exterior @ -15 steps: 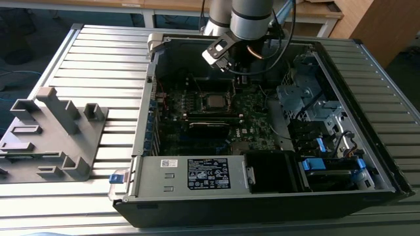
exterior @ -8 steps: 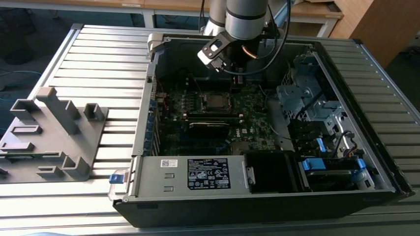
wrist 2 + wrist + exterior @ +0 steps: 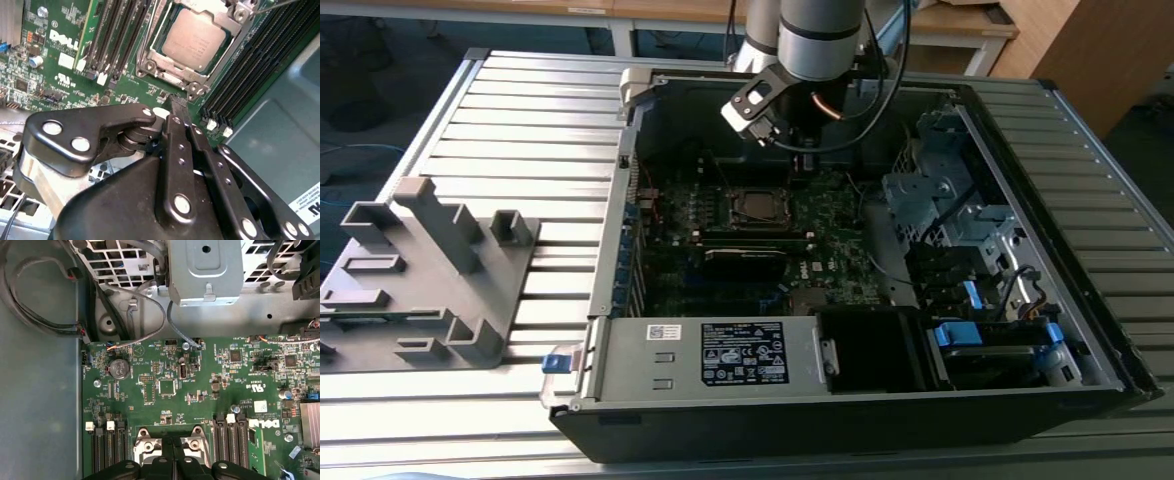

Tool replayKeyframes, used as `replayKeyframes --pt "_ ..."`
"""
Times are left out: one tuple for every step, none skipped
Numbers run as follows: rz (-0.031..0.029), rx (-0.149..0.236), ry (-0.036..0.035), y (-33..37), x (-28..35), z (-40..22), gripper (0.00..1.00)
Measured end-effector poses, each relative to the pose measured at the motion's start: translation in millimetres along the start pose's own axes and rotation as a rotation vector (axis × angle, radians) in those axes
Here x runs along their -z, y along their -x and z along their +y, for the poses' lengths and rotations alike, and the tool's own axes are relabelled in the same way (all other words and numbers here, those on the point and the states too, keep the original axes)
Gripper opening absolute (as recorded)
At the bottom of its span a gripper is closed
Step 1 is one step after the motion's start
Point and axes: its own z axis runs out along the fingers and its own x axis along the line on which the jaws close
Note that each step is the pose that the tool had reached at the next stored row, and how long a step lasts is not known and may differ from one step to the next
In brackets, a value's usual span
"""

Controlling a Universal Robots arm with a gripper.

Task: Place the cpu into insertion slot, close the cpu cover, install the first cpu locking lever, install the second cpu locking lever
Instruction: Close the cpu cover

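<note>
Dull silver metal marks the cpu (image 3: 192, 40), which lies flat in its socket just above the middle of the exterior view. The cpu cover (image 3: 225, 55) looks folded down around it as a bright frame. Whether either locking lever is latched cannot be told.

The gripper (image 3: 178, 102) hangs in the upper middle of the exterior view. Its black fingers are pressed together on nothing, and their tip is just beside one corner of the socket, above the green motherboard (image 3: 834, 245).

The likely hazard is a tip that comes down slightly off line. It could then scrape the small parts soldered beside the socket or knock the memory slots (image 3: 245, 70) that run alongside. A push on the cover's corner instead of a lever could also rock the frame. If the chip sits even a little askew, that pressure may bend the contacts beneath it.
</note>
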Motion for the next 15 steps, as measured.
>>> replayKeyframes --pt "-0.0011 0.000 -0.0163 0.0 -0.2 0.0 0.11" --pt "-0.0021 0.000 -0.0300 0.0 -0.4 0.0 0.11" --pt "-0.0029 0.000 -0.0435 0.0 -0.6 0.1 0.11" --pt "-0.0032 0.000 -0.0454 0.0 -0.5 0.0 0.11" --pt "-0.0033 0.000 -0.0461 0.0 -0.5 0.0 0.11" --pt "-0.0033 0.000 -0.0467 0.0 -0.5 0.0 0.11" --pt "-0.0033 0.000 -0.0472 0.0 -0.6 0.0 0.11" --pt "-0.0032 0.000 -0.0477 0.0 -0.6 0.0 0.11" --pt "-0.0032 0.000 -0.0482 0.0 -0.6 0.0 0.11" --pt "-0.0032 0.000 -0.0485 0.0 -0.6 0.0 0.11" --pt "-0.0030 0.006 -0.0485 0.0 -0.7 0.0 0.11" --pt "-0.0025 0.022 -0.0487 0.0 -0.8 0.0 0.11" --pt "-0.0020 0.039 -0.0489 0.0 -0.9 0.0 0.11" --pt "-0.0016 0.056 -0.0491 0.0 -1.0 -0.1 0.11" --pt "-0.0011 0.073 -0.0493 0.0 -1.1 -0.1 0.11"
